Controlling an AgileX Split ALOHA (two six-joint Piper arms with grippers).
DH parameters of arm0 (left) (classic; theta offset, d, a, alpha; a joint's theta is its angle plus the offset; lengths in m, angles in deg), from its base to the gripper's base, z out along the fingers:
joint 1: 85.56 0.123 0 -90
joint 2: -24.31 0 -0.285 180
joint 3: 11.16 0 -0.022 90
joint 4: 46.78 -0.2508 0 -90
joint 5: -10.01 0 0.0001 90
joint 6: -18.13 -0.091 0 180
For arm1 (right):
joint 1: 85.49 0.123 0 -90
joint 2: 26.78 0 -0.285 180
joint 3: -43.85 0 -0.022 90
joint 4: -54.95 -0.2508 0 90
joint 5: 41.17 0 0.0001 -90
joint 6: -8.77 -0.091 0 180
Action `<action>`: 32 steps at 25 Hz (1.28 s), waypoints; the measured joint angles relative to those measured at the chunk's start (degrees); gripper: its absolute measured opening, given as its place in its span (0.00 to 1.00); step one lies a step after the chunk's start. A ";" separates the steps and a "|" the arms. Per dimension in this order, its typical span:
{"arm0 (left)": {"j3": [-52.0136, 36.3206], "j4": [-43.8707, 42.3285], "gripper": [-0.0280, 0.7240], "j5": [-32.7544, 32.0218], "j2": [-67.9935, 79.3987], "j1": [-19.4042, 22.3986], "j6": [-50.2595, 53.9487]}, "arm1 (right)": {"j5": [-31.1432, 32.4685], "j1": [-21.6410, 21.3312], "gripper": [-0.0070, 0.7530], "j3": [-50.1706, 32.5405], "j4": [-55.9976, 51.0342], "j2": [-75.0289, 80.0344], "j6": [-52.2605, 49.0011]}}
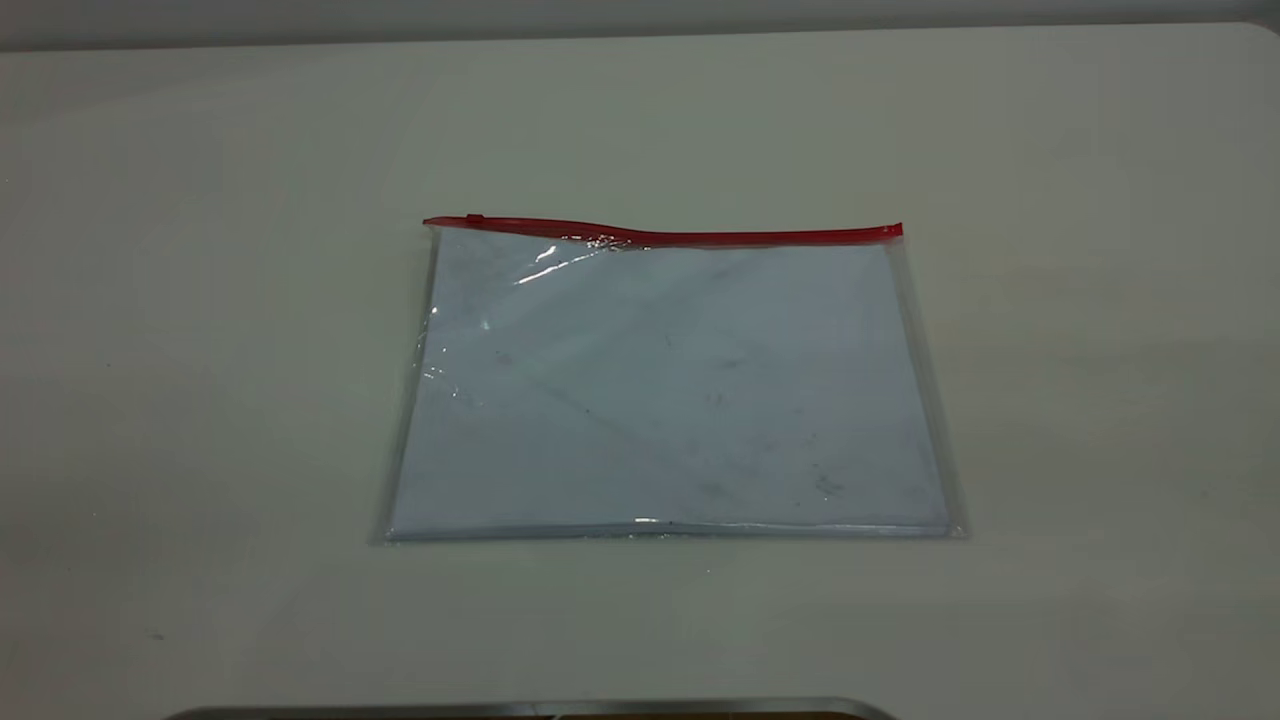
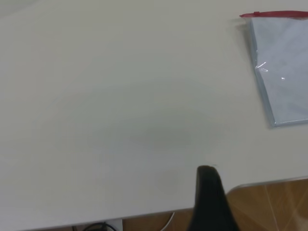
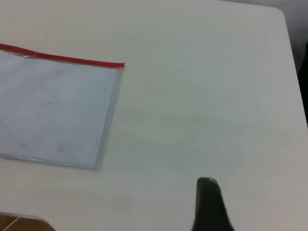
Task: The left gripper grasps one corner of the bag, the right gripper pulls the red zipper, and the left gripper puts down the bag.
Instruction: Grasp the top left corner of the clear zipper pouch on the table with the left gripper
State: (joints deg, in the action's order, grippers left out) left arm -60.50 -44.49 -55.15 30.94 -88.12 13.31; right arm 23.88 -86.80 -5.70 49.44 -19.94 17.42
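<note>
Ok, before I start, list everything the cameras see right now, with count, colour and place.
bag: one, clear plastic with white paper inside, flat at the middle of the table.
red zipper: one, red, along the bag's far long edge; slider near its left end.
table: one, off-white, under everything.
left gripper: one dark fingertip shows in the left wrist view, off to the bag's left, clear of it.
right gripper: one dark fingertip shows in the right wrist view, off to the bag's right, clear of it.

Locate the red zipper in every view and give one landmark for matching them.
Exterior view: the red zipper runs along the bag's far edge, mid-table.
Left wrist view: only its end shows, at the upper right.
Right wrist view: it enters from the left and ends at a corner.
Shared landmark: the bag.
</note>
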 joint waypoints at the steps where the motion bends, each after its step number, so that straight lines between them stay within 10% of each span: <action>1: 0.00 0.00 0.79 0.00 0.00 0.00 0.00 | 0.00 0.00 0.70 0.00 -0.05 0.00 0.00; 18: 16.56 9.45 0.79 19.71 52.03 0.00 2.00 | -9.84 0.00 0.70 12.86 -4.95 29.18 -1.99; 32: 30.03 29.49 0.79 35.33 99.23 0.05 -23.03 | -26.00 0.00 0.70 12.86 -8.86 59.58 4.17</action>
State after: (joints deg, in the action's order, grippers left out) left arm -30.47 -15.00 -19.82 130.17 -88.08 -9.72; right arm -2.12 -86.80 7.16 40.58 39.64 21.59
